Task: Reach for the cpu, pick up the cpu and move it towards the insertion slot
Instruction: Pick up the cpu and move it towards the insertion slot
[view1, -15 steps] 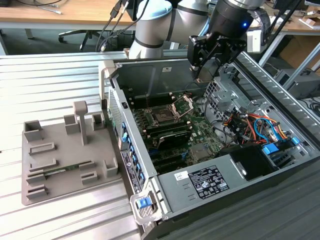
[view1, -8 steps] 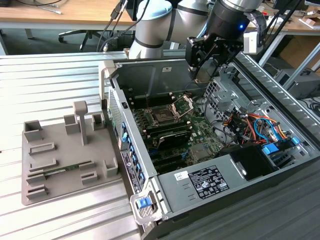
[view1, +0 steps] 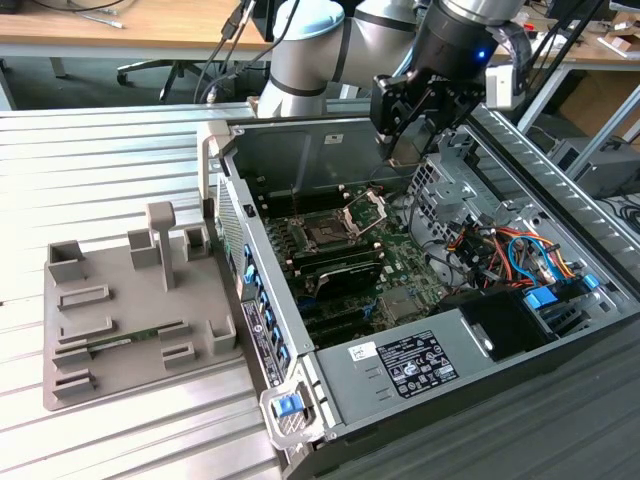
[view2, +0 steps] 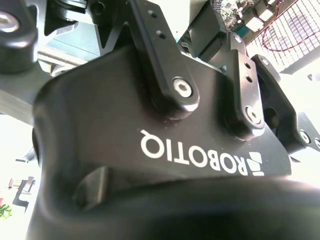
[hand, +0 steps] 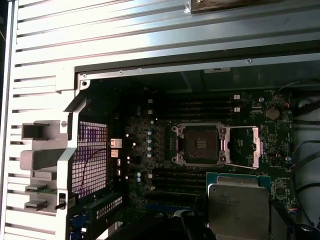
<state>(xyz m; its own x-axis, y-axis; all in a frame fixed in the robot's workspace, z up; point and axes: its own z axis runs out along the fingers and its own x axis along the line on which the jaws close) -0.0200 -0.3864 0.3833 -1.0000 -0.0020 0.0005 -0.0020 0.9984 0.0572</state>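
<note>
chip: the cpu (hand: 239, 207) shows large and close in the first wrist view, its silver face outward and a green rim round it, carried above the open computer case (view1: 330, 390) rather than lying on the grey tray (view1: 130, 345)
slot: the insertion slot (hand: 200, 144) sits on the green board inside the case, its silver frame swung open beside it and the dark square bared; the chip hangs near it but apart, not yet over it
why held so: judging by the flat, face-out hold, the chip is kept level with the board so that it can meet the socket squarely
gripper: the gripper (view1: 408, 128) hangs over the back of the case, above and beyond the slot in the exterior view; its fingers (view1: 392, 110) stand wide, closed on the chip, as the chip riding with the wrist camera suggests
tray: it lies outside the case on the ribbed metal table (view1: 100, 180), well apart from the gripper, with a long green memory stick (view1: 125, 342) in one of its grooves
work so far: the chip seems lifted and brought near the slot
</note>
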